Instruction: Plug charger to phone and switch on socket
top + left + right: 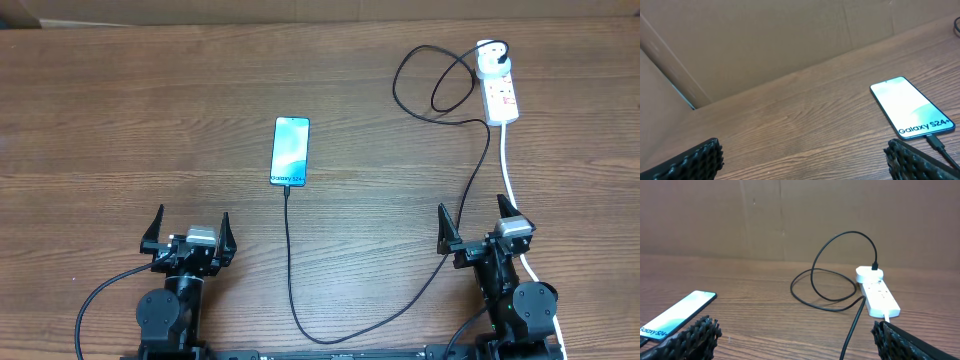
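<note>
The phone (290, 151) lies flat mid-table, screen lit blue-teal, also in the left wrist view (911, 106) and the right wrist view (676, 314). The black charger cable (292, 270) has its tip in the phone's near end, runs toward me, curves right and up, loops, and its plug sits in the round adapter (491, 57). The white socket strip (501, 92) lies at the far right, also in the right wrist view (880, 297). My left gripper (188, 236) is open and empty near the front left. My right gripper (482, 232) is open and empty near the front right.
The strip's white cord (508, 170) runs toward me beside the right arm. A brown cardboard wall (800, 215) stands behind the table's far edge. The cable loop (832, 275) lies left of the strip.
</note>
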